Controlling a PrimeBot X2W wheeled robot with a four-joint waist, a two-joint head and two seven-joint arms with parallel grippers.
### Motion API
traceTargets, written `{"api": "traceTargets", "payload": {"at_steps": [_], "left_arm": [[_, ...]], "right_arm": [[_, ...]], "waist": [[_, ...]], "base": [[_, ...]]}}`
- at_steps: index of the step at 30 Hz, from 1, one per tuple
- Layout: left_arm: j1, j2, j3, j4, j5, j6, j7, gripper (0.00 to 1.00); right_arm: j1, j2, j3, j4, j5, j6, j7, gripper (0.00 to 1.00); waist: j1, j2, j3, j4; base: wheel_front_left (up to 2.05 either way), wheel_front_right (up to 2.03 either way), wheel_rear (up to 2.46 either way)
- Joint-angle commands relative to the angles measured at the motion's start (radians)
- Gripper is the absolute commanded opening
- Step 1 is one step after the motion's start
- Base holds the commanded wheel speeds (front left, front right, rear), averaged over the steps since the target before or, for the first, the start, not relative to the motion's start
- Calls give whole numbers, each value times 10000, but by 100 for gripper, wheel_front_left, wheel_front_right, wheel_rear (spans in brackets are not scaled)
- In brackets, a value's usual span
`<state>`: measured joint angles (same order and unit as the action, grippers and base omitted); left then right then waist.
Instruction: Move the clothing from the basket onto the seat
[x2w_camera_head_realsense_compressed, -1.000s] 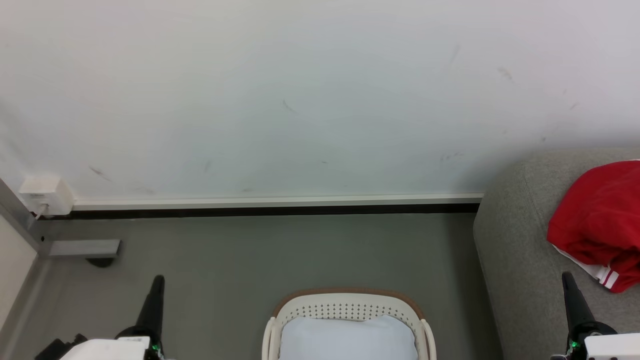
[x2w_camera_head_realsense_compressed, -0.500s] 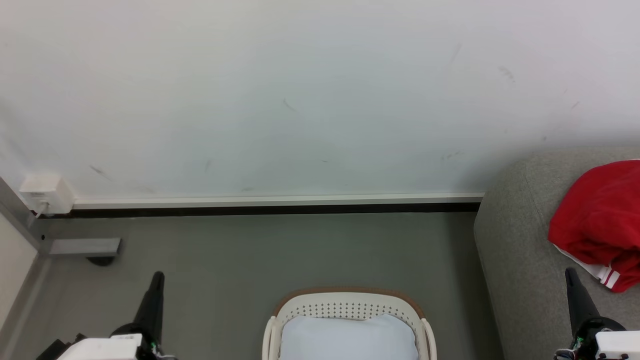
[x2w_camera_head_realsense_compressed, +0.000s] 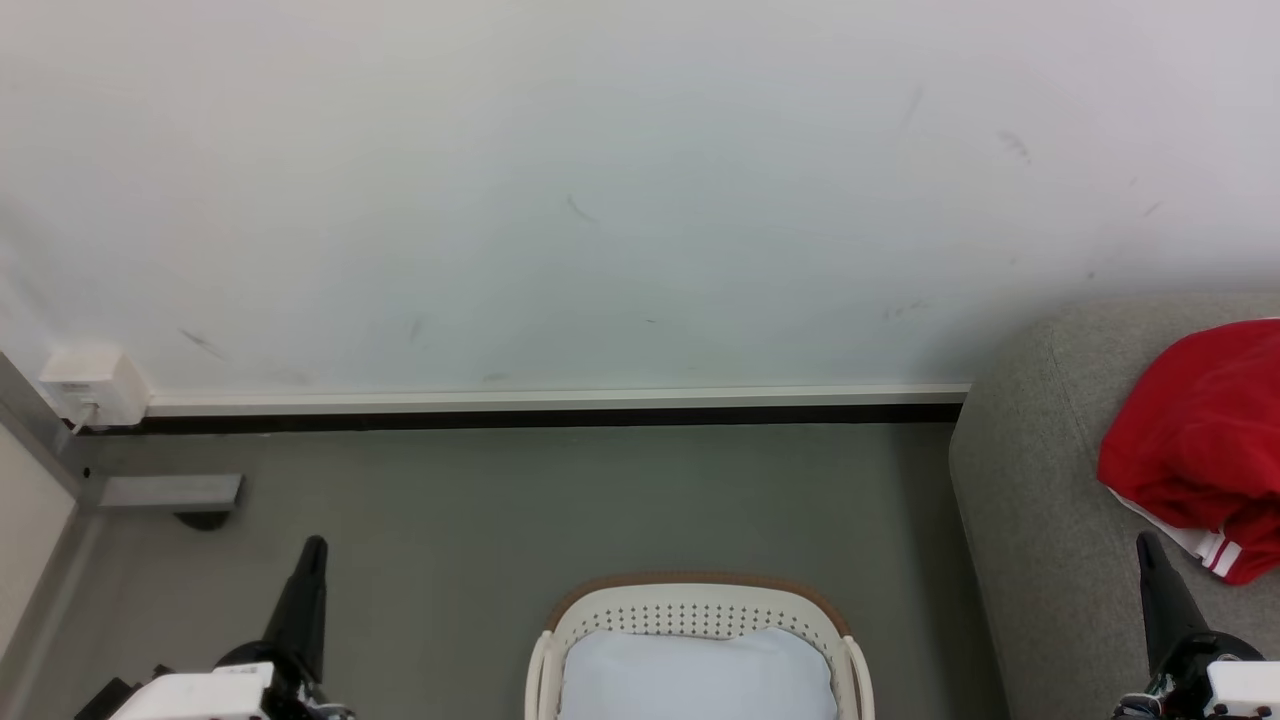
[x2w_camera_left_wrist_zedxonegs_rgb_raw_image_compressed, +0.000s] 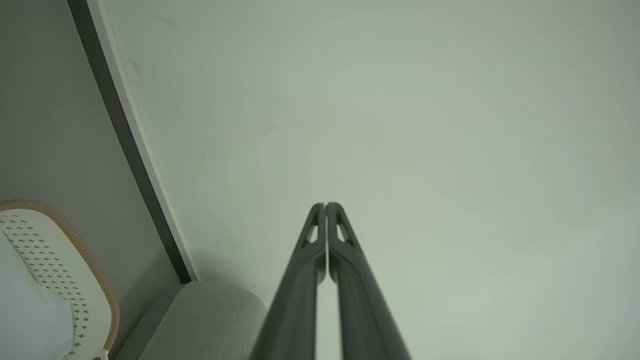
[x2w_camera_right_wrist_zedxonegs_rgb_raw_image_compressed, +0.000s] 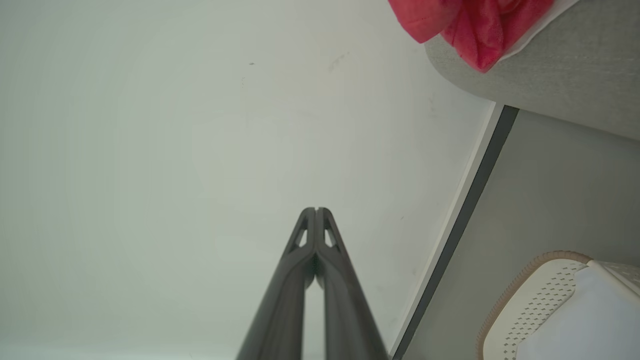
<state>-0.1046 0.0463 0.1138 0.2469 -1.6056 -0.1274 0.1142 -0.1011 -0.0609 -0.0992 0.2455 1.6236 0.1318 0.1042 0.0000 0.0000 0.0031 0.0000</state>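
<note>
One jersey (x2w_camera_head_realsense_compressed: 1200, 430) on one sofa (x2w_camera_head_realsense_compressed: 1040, 520), one cloth (x2w_camera_head_realsense_compressed: 697, 675) in one basket (x2w_camera_head_realsense_compressed: 700, 608)

It looked like a plain home room. A grey fabric sofa (x2w_camera_head_realsense_compressed: 1040, 520) stood against the scuffed white wall (x2w_camera_head_realsense_compressed: 600, 200), a laundry basket (x2w_camera_head_realsense_compressed: 700, 618) on the floor (x2w_camera_head_realsense_compressed: 600, 500).
</note>
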Motion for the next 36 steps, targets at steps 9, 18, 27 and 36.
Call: {"api": "traceTargets", "payload": {"at_steps": [9,18,27,36], "left_arm": [[-84,73,19,-32,-130,-60,40,0],[-84,73,18,-32,-131,-60,39,0],[-84,71,17,-32,-132,-60,38,0],[-83,71,17,-33,-132,-60,38,0]], "right_arm": [[-111,8,-45,-36,-3,-21,19,0],[-114,24,-64,-34,-27,-21,43,0],[-116,35,-79,-33,-39,-21,56,0],[-117,45,-92,-32,-55,-21,71,0]], "waist": [[0,0,0,0],[0,0,0,0],[0,0,0,0],[0,0,0,0]], "base": [[0,0,0],[0,0,0],[0,0,0],[0,0,0]]}}
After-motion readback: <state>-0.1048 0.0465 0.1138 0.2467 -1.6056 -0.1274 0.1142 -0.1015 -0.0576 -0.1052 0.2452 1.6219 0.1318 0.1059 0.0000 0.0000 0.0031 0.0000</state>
